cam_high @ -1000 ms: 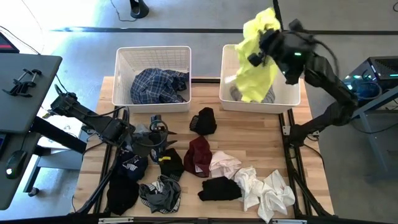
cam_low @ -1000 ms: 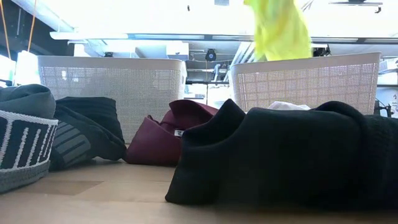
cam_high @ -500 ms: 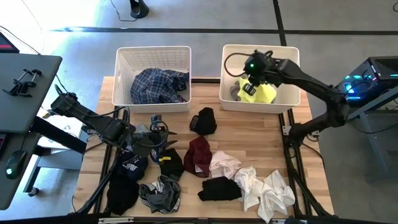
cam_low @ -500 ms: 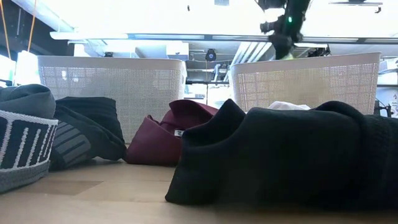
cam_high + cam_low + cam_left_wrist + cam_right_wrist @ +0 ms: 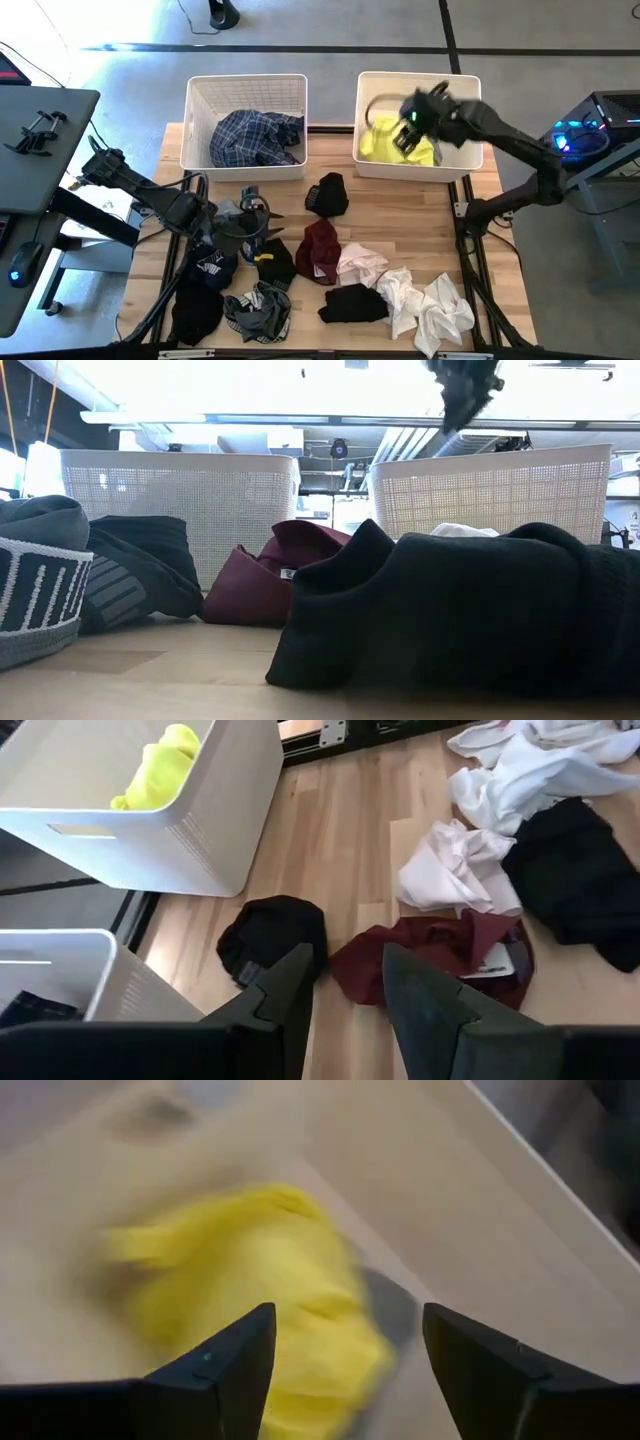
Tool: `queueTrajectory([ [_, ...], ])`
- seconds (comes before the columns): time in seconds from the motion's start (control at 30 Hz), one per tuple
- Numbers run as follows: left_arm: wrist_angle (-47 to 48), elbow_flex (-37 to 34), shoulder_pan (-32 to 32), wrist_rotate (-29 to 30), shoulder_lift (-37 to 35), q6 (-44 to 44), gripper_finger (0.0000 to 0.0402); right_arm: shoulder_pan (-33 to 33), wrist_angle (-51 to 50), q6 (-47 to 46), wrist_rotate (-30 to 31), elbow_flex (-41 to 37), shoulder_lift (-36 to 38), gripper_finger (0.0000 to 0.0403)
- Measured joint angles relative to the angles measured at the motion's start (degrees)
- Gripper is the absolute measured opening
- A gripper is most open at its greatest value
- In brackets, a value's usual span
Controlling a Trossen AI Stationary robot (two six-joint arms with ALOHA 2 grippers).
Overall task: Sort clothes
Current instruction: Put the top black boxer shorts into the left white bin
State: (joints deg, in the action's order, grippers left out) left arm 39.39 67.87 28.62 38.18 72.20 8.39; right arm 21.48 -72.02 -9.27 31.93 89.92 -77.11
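Low view: a black garment hides most of the table. Above the right bin, the right gripper hangs partly open, empty; the neon yellow garment lies just beneath it.

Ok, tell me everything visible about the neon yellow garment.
The neon yellow garment is a soft, thin-looking fabric piece lying crumpled inside the right white bin, partly on a grey item beneath it. The high view shows it bunched toward the bin's left side. The right claw hangs open just above it, its fingers spread clear of the cloth, so nothing grips it.
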Motion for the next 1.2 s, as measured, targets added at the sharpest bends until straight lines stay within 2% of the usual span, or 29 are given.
queueTrajectory([
  [0.3, -0.6, -4.8, 1.6, 1.9, 0.1, 5.1, 0.0110, -32.9, 0.4, -13.0, 9.5, -0.8, 0.5, 0.0236],
  [0.4, -2.5, -6.5, 1.8, 2.0, 0.0, 7.8, 0.0110, -42.0, 0.5, -22.5, 14.4, -0.8, 0.1, 0.0236],
  [0.5, -7.3, -9.2, 1.8, 2.0, 0.0, 9.0, 0.0110, -50.3, 4.7, -30.7, 22.4, -5.2, -0.2, 0.0236],
  [0.57, -13.5, -11.9, 1.8, 2.1, 0.0, 9.1, 0.0110, -54.6, 11.2, -32.3, 24.8, -11.0, -0.4, 0.0236],
  [0.77, -26.8, -18.6, 1.8, 1.0, 0.0, 9.1, 0.0110, -60.1, 38.8, -36.7, 20.6, -28.5, -0.6, 0.0236],
  [0.93, -32.3, -20.3, 1.4, 1.4, 1.6, 7.4, 0.0110, -61.2, 62.9, -29.7, 19.9, -40.8, -3.1, 0.0236],
  [1.07, -39.3, -20.3, 0.3, 1.6, 7.1, 2.2, 0.0110, -60.1, 74.9, -29.5, 20.1, -47.5, -5.3, 0.0236],
  [1.2, -47.6, -20.3, -1.4, 1.2, 14.6, -4.8, 0.0110, -59.1, 83.3, -29.1, 20.6, -51.0, -8.1, 0.0236],
])
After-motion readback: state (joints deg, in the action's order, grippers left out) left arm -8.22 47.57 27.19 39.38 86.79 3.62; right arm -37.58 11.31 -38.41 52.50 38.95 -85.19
